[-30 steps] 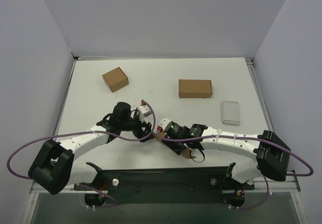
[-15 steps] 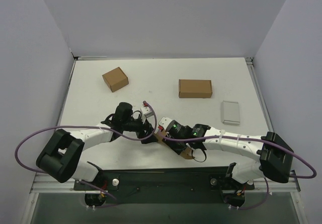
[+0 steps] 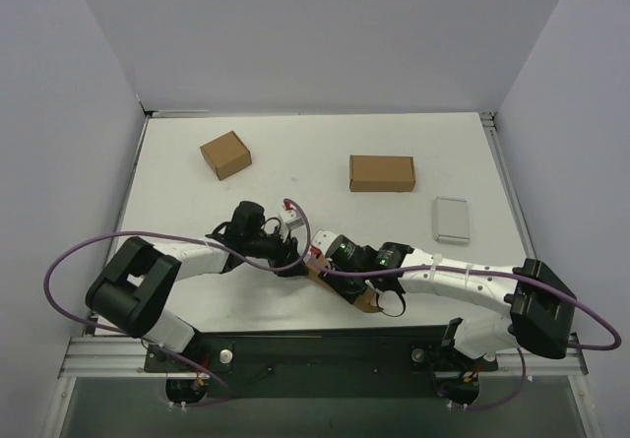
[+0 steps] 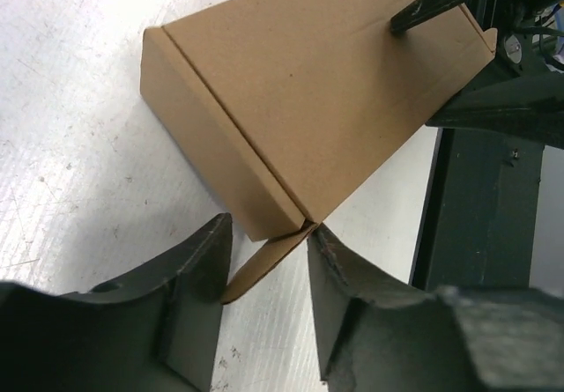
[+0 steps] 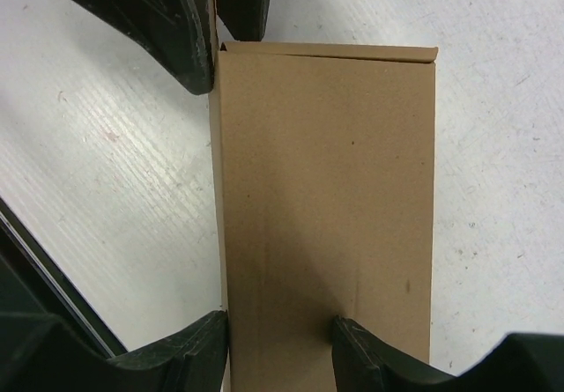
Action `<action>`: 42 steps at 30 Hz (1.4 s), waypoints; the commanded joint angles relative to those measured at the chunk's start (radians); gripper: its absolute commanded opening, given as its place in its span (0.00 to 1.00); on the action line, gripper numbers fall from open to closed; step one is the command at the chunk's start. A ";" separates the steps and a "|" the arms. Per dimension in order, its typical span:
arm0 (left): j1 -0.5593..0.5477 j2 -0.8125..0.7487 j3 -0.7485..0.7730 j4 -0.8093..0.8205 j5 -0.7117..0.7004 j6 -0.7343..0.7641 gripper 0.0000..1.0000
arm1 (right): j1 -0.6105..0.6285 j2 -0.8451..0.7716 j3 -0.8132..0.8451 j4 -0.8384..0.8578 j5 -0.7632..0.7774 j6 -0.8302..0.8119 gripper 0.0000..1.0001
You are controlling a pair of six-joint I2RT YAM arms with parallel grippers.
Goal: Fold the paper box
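The paper box is a plain brown oblong mailer lying closed on the white table near the front edge, also seen in the top view. One side flap sticks out flat from its near corner. My left gripper is open at the box's left end, with a finger on each side of that flap. My right gripper is open at the other end of the box. One finger is at the long edge and the other rests on the lid. In the top view both grippers crowd over the box.
A second closed brown oblong box lies at the back centre. A smaller squarish brown carton is at the back left, and a flat pale grey case at the right. The dark front rail runs just in front of the box.
My left arm has swung right and its gripper has moved in a little toward the box's end. The right arm and the box have hardly moved.
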 commanded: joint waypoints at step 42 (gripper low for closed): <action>0.160 -0.054 0.268 -0.392 0.235 -0.443 0.44 | 0.190 0.013 0.047 -0.044 0.295 -0.018 0.61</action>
